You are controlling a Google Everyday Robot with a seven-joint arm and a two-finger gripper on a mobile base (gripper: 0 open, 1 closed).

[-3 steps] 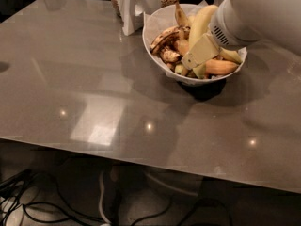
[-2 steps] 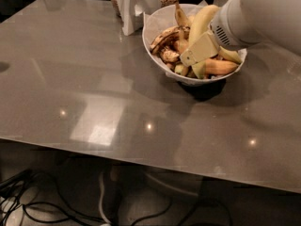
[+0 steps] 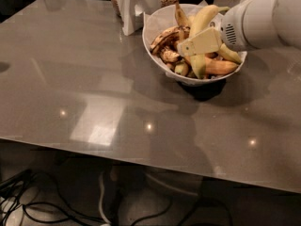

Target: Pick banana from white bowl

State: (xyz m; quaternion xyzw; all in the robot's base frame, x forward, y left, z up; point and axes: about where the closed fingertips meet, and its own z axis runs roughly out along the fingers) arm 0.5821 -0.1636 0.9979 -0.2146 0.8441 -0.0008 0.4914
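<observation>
Banana, pale and curved, lies in the white bowl right behind our tool, which crosses its middle. Brown-spotted bananas crowd the tool's tip, and an orange banana lies just below it. Our white arm slants down above the bench. We cannot tell whether the tool is apart or clamped.
</observation>
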